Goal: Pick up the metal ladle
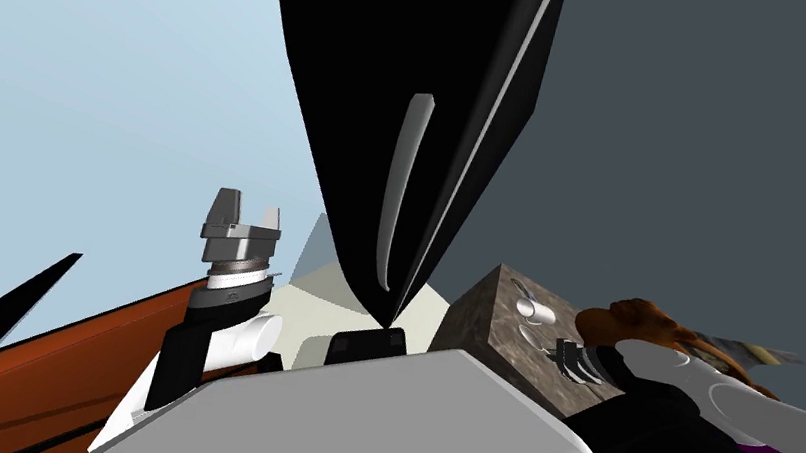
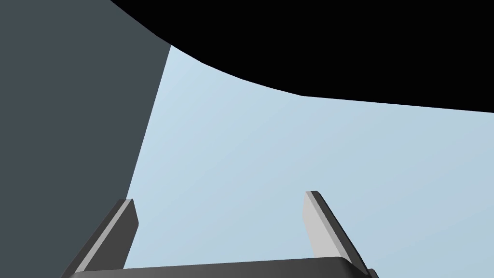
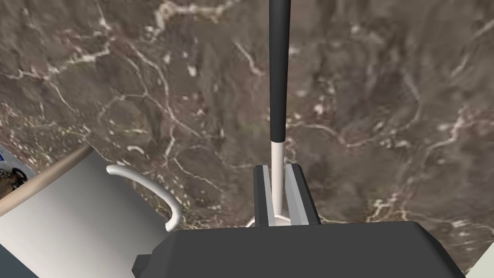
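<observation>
- In the head camera's view, the left gripper point(image 1: 242, 218) stood raised, and the right gripper point(image 1: 577, 359) sat low on a brown veined stone counter point(image 1: 487, 323) near a white handled mug point(image 1: 534, 310).
- Left wrist: fingers spread wide, holding nothing.
- Right wrist: fingers pinched the pale shaft of a slim black-handled ladle point(image 3: 279, 72) over the counter, just beside the mug.

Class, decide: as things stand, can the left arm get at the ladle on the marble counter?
Probably not: the left pincer hangs open far off to the side, and the right pincer is shut on the ladle.
</observation>
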Motion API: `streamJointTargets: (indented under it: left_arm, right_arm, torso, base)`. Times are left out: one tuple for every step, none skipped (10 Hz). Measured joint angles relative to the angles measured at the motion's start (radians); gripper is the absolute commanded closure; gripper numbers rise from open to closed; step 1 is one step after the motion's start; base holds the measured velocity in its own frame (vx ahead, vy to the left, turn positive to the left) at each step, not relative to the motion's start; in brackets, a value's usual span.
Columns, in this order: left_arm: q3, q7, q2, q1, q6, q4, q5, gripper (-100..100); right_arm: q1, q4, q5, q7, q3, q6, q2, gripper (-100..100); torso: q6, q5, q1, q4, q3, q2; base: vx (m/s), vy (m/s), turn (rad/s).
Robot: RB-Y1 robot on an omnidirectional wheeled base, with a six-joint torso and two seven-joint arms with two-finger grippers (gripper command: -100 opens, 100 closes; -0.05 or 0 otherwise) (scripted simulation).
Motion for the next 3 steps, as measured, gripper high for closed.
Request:
streamJointTargets:
  left_arm:
    - [0.0,0.0,0.0,0.0,0.0,0.0,0.0,0]
    - [0.0,0.0,0.0,0.0,0.0,0.0,0.0,0]
    - [0.0,0.0,0.0,0.0,0.0,0.0,0.0,0]
  right_arm:
    - [0.002,-0.004,-0.005,0.0,-0.004,-0.007,-0.014,100]
    - [0.005,-0.002,-0.012,0.002,-0.01,-0.02,-0.029,100]
    - [0.005,-0.001,-0.012,0.003,-0.011,-0.024,-0.03,0]
  torso:
    - [0.001,0.001,0.001,0.0,0.0,-0.001]
    - [0.001,0.001,0.002,0.0,0.0,0.0]
    - [0.001,0.0,0.001,0.0,0.0,0.0]
  base:
    - [0.014,0.03,-0.093]
    - [0.0,0.011,-0.02]
    - [0.0,0.0,0.0]
